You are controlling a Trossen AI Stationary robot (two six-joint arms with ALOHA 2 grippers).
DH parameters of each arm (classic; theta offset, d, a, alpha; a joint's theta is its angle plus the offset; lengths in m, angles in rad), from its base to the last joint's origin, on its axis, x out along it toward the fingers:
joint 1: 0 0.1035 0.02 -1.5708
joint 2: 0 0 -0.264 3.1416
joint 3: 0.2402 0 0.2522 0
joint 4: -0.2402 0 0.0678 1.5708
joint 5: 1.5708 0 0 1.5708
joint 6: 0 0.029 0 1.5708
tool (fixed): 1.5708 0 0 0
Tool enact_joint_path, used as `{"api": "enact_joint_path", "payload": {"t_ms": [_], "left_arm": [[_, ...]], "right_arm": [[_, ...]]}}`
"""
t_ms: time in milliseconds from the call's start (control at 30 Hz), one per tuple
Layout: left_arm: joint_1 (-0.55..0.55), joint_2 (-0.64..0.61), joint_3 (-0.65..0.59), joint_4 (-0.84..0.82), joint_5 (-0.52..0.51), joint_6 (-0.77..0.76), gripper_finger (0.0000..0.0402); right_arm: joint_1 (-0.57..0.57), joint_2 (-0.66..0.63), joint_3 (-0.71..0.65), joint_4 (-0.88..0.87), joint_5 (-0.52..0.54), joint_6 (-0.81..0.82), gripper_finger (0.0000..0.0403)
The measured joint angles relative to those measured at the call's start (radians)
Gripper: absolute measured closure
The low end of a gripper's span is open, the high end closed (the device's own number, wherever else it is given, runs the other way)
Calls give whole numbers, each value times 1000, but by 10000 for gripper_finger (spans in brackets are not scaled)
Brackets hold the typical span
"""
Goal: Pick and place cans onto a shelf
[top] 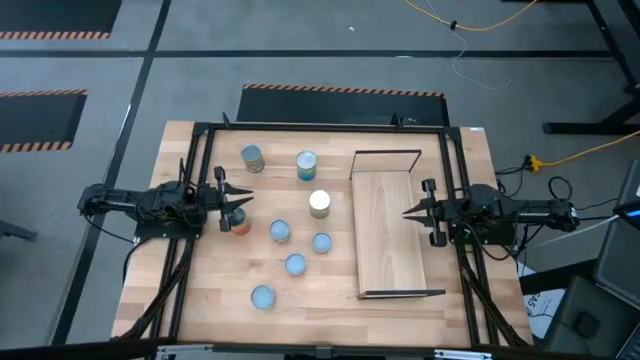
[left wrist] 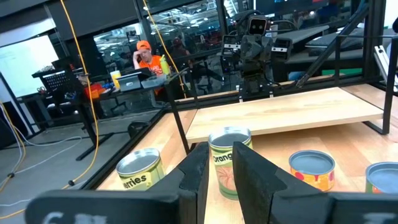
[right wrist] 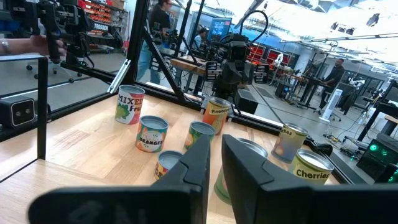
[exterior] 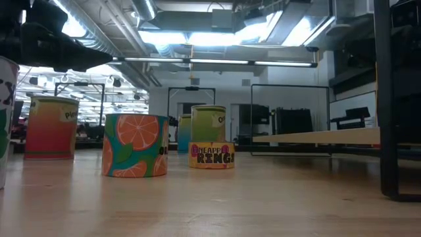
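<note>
Several cans stand upright on the planked tabletop [top: 200, 290] between the arms, among them a silvery-topped one [top: 252, 158], a white-topped one [top: 319, 203] and a pale-blue-topped one [top: 262, 297]. A can with an orange-red side [top: 240, 223] stands just on the near side of my left gripper [top: 247, 199]. The shelf [top: 390, 225], a pale-wood board with dark frames at both short ends, lies bare at the right. My right gripper [top: 406, 212] hovers level over its right edge. Both grippers are shut, with only a narrow slit between the fingers, and hold nothing.
Black frame rails [top: 300, 128] run along the table's far edge and both sides. The low view shows an orange-print can [exterior: 136, 145] and a pineapple can [exterior: 212, 141] close up. A person [left wrist: 144, 55] sits at a desk beyond the table.
</note>
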Motion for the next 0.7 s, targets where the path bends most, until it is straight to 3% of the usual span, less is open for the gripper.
{"api": "enact_joint_path", "payload": {"t_ms": [167, 400, 700], "left_arm": [[-1, 0, 0, 0, 6, -65, 337], [-1, 0, 0, 0, 6, -123, 337], [-1, 0, 0, 0, 7, -123, 337]], "right_arm": [[0, 0, 0, 3, 0, 28, 355], [0, 0, 0, 3, 0, 429, 355], [0, 0, 0, 11, 27, 477, 343]]}}
